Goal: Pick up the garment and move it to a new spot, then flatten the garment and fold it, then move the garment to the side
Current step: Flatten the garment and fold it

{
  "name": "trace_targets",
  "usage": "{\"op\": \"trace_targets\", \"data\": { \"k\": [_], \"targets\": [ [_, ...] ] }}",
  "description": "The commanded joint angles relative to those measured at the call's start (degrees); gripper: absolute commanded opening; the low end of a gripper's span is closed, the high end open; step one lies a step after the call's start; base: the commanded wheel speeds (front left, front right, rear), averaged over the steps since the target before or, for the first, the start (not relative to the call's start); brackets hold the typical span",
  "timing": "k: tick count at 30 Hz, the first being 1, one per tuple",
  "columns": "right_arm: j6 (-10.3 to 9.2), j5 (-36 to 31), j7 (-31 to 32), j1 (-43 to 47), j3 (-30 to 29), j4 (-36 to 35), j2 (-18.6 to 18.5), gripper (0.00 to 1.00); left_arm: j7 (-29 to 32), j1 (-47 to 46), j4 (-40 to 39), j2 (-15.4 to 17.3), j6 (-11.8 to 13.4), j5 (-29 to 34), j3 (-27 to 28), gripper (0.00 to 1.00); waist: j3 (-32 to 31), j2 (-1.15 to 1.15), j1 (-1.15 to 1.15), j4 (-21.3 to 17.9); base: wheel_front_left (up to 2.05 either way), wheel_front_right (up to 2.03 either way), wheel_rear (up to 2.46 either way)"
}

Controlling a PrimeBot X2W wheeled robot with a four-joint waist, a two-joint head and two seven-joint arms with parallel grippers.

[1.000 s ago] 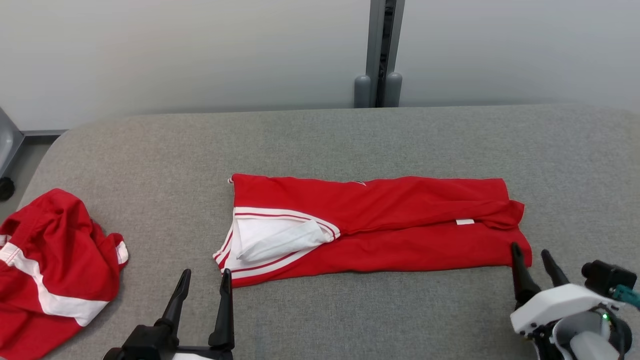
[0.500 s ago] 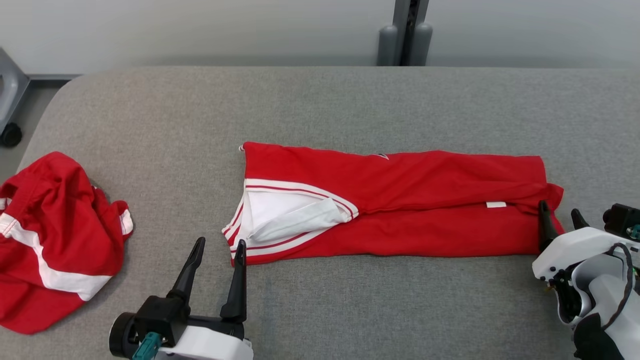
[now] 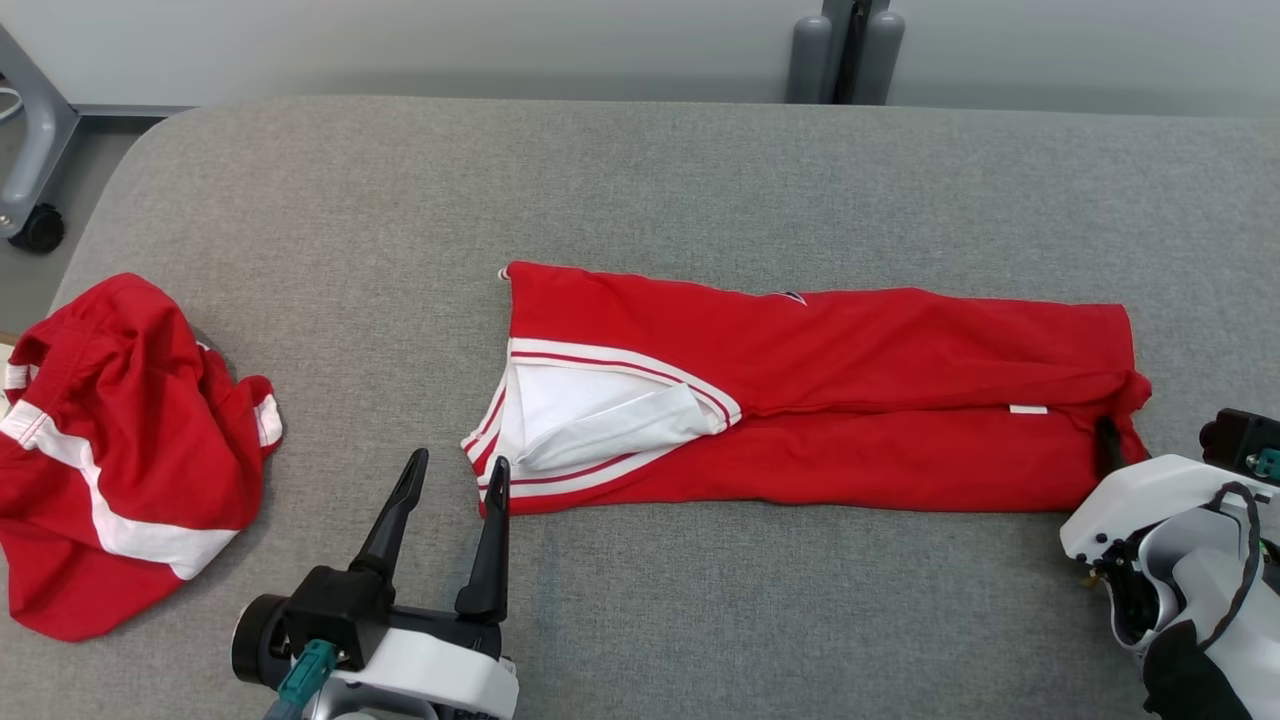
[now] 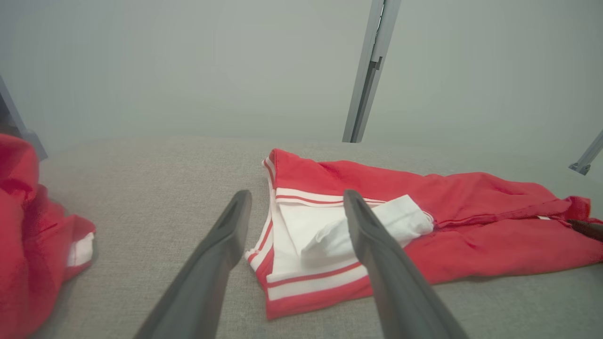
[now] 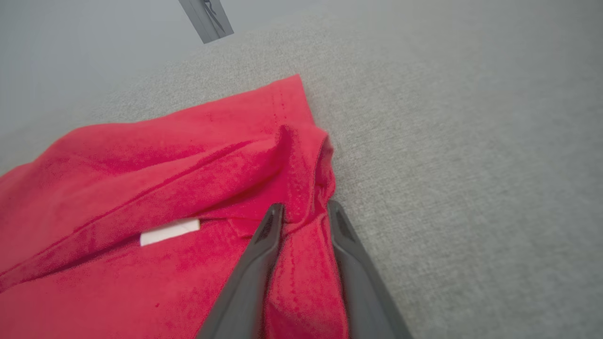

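Note:
The garment (image 3: 820, 390) is a red shirt with a white, red-striped collar, folded into a long band across the grey table (image 3: 700, 170). My right gripper (image 3: 1118, 440) is at the band's right end. In the right wrist view, the right gripper (image 5: 305, 207) is shut on a bunched fold of the garment (image 5: 165, 169) at that edge. My left gripper (image 3: 458, 460) stands open at the near corner of the collar end, its fingers held well above the table, clear of the cloth. In the left wrist view, the left gripper (image 4: 297, 194) has nothing between its fingers, and the garment (image 4: 471, 245) lies beyond.
A second red and white garment (image 3: 110, 440) lies crumpled at the table's left edge. A grey post (image 3: 850, 40) stands behind the table's far edge. A wheeled stand leg (image 3: 30, 200) is on the floor at the far left.
The head camera has tilted down, shifting the whole picture. My right gripper has moved onto the garment's right edge and closed on it. My left gripper has edged toward the collar corner, still open.

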Motion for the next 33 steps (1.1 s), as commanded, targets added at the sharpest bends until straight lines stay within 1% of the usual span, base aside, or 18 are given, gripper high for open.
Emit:
{"op": "trace_targets", "data": {
  "k": [1, 8, 16, 20, 26, 33],
  "targets": [
    [-0.04, 0.25, 0.61, 1.16, 0.44, 0.70, -0.22, 0.00, -0.27, -0.49, 0.09, 0.21, 0.04, 0.43, 0.28, 1.00, -0.08, 0.00, 0.00, -0.01, 0.00, 0.00, 0.00],
    [-0.04, 2.01, 0.05, 1.04, 1.79, -2.57, -3.55, 0.00, -0.27, 0.25, 0.12, 0.19, 0.03, 0.42, 0.31, 1.00, -1.08, 0.00, 0.00, -0.26, 0.00, 0.00, 0.00],
    [-0.03, 3.92, -0.05, 2.42, 1.73, -8.04, -10.72, 0.00, -0.27, 0.50, -0.36, 0.20, 0.17, 0.82, 0.74, 1.00, -1.56, 0.00, 0.00, -1.18, 0.00, 0.00, 0.00],
    [-0.03, 3.39, -0.05, 2.45, 2.08, -10.01, -13.39, 0.00, -0.27, 0.17, -0.38, 0.20, 0.17, 0.82, 0.71, 1.00, -1.49, 0.00, 0.00, -1.70, 0.00, 0.00, 0.00],
    [-0.02, 3.19, -0.05, 4.03, 5.88, -16.29, -13.62, 0.00, -0.27, -0.13, -0.29, 0.19, 0.20, 0.42, 0.53, 1.00, -1.83, 0.00, 0.00, -1.90, 0.00, 0.00, 0.00],
    [-0.02, 3.61, -0.06, 6.79, 8.97, -29.64, -12.59, 0.00, -0.27, 0.47, -0.05, 0.19, 0.33, -0.01, 0.36, 1.00, -2.74, 0.00, 0.00, -1.02, 0.00, 0.00, 0.00]
  ]
}}
